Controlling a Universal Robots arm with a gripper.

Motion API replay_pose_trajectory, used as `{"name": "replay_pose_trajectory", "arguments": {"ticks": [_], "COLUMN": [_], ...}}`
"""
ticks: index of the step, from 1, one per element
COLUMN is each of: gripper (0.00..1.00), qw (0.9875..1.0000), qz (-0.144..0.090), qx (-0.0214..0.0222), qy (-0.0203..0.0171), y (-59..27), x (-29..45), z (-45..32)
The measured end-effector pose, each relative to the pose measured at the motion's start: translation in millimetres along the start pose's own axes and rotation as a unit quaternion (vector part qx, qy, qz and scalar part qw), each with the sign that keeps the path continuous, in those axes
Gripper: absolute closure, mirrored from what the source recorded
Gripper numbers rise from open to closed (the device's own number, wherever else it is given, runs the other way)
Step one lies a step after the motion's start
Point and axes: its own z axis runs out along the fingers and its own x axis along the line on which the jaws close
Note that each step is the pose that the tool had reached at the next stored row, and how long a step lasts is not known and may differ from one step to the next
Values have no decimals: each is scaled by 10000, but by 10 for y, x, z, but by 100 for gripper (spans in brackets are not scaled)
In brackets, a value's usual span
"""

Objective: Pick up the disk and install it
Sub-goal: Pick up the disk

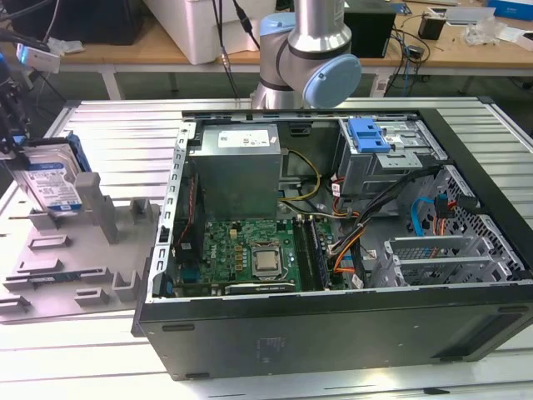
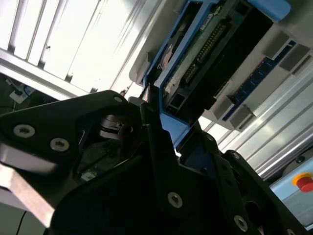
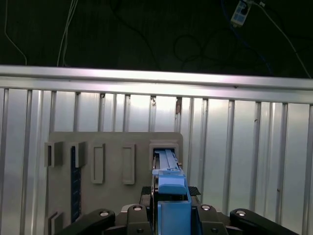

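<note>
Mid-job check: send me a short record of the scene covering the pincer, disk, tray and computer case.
pincer: closed on the blue edge of the disk
disk: upright on edge at a slot of the tray, at the exterior view's left; not yet in the computer case
tray: grey, on the slatted table, beside the case
computer case: on its side, open
drive cage: blue bracket on top

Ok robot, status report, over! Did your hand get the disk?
Hand shut on the flat silver disk with blue rails. Disk upright over the grey moulded plastic tray, outside the open black computer case. Nothing in the way.
</note>
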Motion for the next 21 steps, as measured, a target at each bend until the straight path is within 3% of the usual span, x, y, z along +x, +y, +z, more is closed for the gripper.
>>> {"name": "replay_pose_trajectory", "arguments": {"ticks": [21], "gripper": [63], "qw": [10000], "qz": [0], "qx": [-1], "qy": [0], "y": [4], "x": [11], "z": [-170]}}
